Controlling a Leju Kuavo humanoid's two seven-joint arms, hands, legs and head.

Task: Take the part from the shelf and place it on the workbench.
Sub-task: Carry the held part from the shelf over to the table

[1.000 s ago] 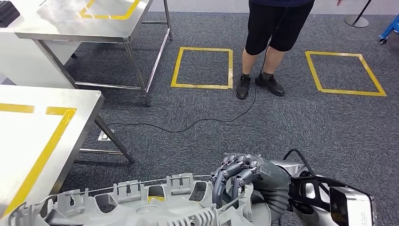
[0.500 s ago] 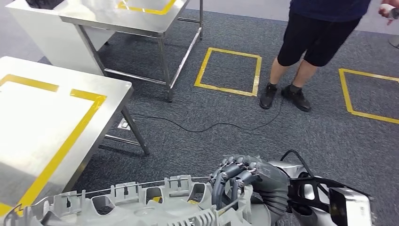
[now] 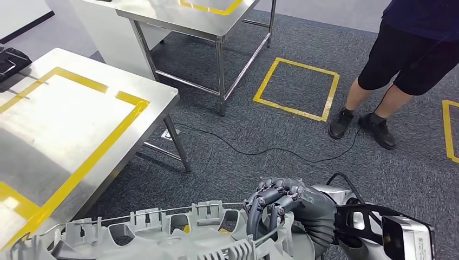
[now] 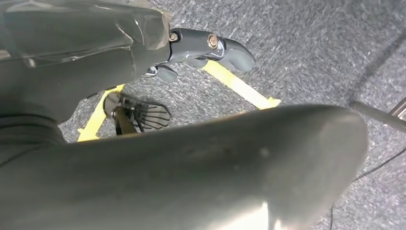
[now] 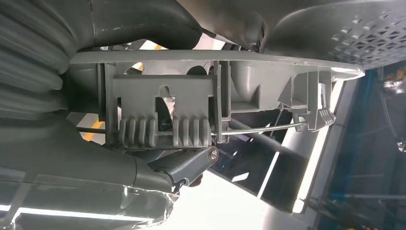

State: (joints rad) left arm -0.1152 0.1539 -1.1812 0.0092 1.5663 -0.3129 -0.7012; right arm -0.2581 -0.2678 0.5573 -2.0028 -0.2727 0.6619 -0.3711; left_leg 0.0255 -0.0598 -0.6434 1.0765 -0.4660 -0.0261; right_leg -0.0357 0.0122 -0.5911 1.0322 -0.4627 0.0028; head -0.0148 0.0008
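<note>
Since the earlier head pictures, the whole scene had been shifted to the right and downward, a sign of the camera turning rather than of the things moving; more of the workbench [image 3: 81, 124] with its yellow tape outline [image 3: 97, 143] was brought into sight on the left. The grey plastic part [image 3: 162, 235] was carried low in front of the robot, near the workbench edge but not set on it. In the left wrist view the left hand [image 4: 206, 48] was seen above the carpet, and whether its fingers were closed on the part could not be told. Further right, the right hand [image 3: 279, 208] was clamped on the part's rim, fingers curled over it. A black cable [image 3: 260, 151] lay on the carpet, and a person [image 3: 395, 70] stood at the far right.
</note>
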